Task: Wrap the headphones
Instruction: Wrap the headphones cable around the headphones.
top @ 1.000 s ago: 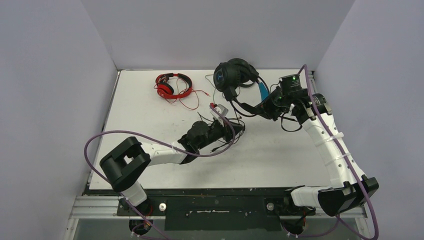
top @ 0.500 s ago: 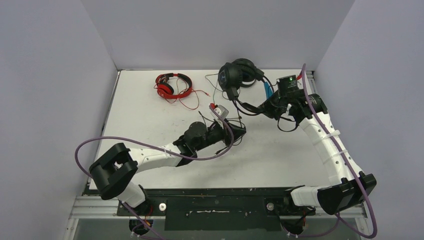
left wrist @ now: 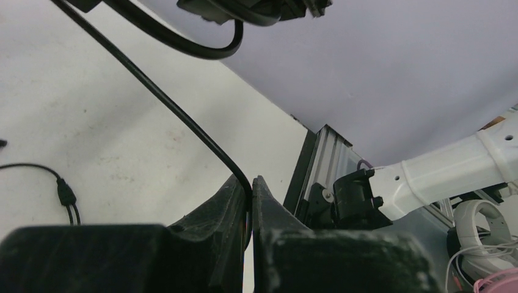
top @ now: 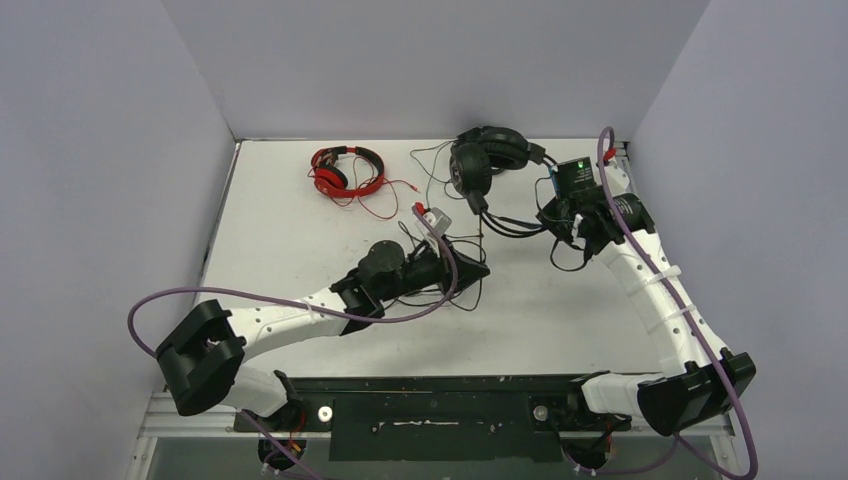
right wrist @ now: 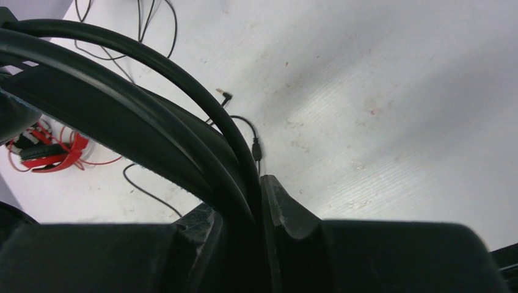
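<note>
White table (top: 300, 240): one red headphones (top: 345, 170) upper left, one black headphones (top: 490, 155) clamped by right gripper (right wrist: 244, 195); left-wrist view shows left gripper (left wrist: 248, 189) pinching black cable (left wrist: 183, 116)

White scuffed table (top: 290, 240) carrying red headphones (top: 346, 170), lying toward far-left corner, own cord sprawling beside them; thin black cable (left wrist: 61, 190) lying loose mid-table.
</note>
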`<state>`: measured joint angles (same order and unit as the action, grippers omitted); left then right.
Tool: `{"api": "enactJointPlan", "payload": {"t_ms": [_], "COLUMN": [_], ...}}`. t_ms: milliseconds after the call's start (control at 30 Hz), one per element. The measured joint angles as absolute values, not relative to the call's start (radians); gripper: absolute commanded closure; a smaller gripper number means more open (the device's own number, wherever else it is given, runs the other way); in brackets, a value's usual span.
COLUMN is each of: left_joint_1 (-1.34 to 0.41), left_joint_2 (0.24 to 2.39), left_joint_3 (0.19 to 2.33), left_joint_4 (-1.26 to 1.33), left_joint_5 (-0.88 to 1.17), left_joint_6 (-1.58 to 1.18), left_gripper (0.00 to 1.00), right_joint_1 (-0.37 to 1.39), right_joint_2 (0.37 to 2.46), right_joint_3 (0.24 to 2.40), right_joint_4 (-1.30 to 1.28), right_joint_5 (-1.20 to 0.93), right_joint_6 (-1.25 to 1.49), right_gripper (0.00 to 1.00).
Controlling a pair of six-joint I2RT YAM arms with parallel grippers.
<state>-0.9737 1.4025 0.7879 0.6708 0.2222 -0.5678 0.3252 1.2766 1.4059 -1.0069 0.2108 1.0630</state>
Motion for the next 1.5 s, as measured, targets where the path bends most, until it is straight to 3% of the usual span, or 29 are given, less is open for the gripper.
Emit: {"api": "enactJointPlan", "payload": {"t_ms": [533,900,1200,1500], "left_joint_1": [-0.981,-1.022,-1.110,-1.125], "left_joint_2": [1.349,1.307,1.238,1.269], "left_joint_3": [0.970,1.050,0.853,0.789], "left_joint_4": [0.103,-0.161,0.091,0.463], "left_joint_5": [0.150,-0.174,-0.628,-0.809], "left_joint_6": [-0.422,-0.195,0.073,0.333], "left_gripper": [0.97,0.98,0.92,0.86], "right_joint_1": [0.513,0.539,0.572,0.572], "right_joint_2": [1.323,1.399,1.457,1.457], "right_joint_3": [1.406,1.404,1.414,1.455], "right_joint_4": [-1.084,-1.118,-1.174,-1.174], "right_joint_5": [0.648,0.710,0.639,0.510], "right_joint_6": [1.003,0.964,0.941,0.831], "right_gripper": [1.00,1.00,1.00,1.00]}}
